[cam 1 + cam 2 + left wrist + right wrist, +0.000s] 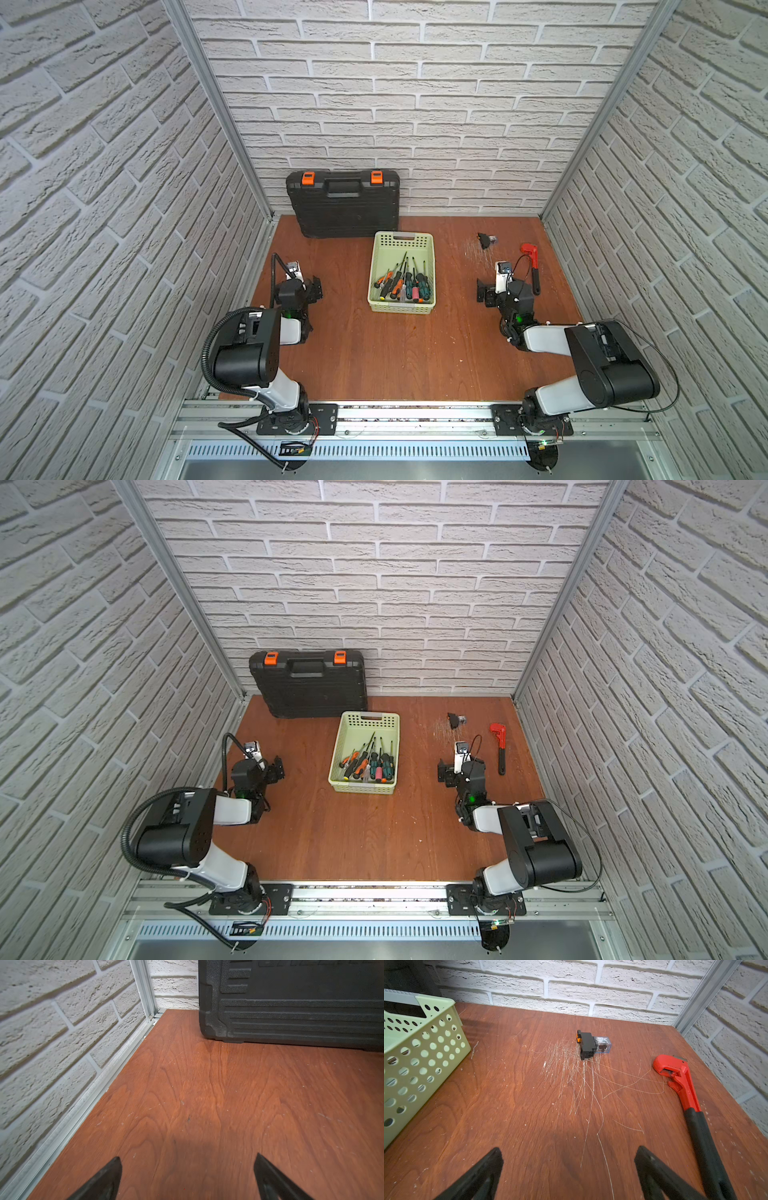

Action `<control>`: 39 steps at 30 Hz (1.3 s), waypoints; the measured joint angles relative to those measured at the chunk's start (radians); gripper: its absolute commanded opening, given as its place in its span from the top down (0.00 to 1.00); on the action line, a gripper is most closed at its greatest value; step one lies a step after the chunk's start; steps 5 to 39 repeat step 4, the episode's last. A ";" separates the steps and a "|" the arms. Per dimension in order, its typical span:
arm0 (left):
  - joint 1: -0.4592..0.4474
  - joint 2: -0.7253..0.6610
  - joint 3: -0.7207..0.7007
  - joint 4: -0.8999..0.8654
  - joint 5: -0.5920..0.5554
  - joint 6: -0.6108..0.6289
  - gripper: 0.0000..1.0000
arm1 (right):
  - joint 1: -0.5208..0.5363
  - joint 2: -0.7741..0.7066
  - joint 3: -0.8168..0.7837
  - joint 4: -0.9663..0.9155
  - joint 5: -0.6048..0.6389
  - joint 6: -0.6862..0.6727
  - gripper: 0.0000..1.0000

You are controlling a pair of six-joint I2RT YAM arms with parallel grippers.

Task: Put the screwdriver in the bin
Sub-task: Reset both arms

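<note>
The bin (376, 266) (362, 788) is a light green perforated basket in the middle of the wooden table, seen in both top views. Several screwdrivers (401, 283) (368, 764) with orange, green and red handles lie inside it, handles toward the near end. Every screwdriver I see is in the bin. My left gripper (316, 289) (188, 1157) hangs open to the bin's left, over bare wood. My right gripper (481, 294) (569, 1150) hangs open to the bin's right, holding nothing. The bin's corner (421, 1053) shows in the right wrist view.
A black tool case (343, 203) (291, 1001) with orange latches leans on the back wall behind the bin. A red pipe wrench (532, 266) (681, 1084) lies at the right, beside the right arm. A small black and clear relay block (485, 240) (589, 1044) sits on scratched wood.
</note>
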 measured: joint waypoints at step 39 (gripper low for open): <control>0.000 0.000 0.000 0.000 0.000 0.000 0.02 | 0.000 0.000 0.000 0.000 0.000 0.000 0.00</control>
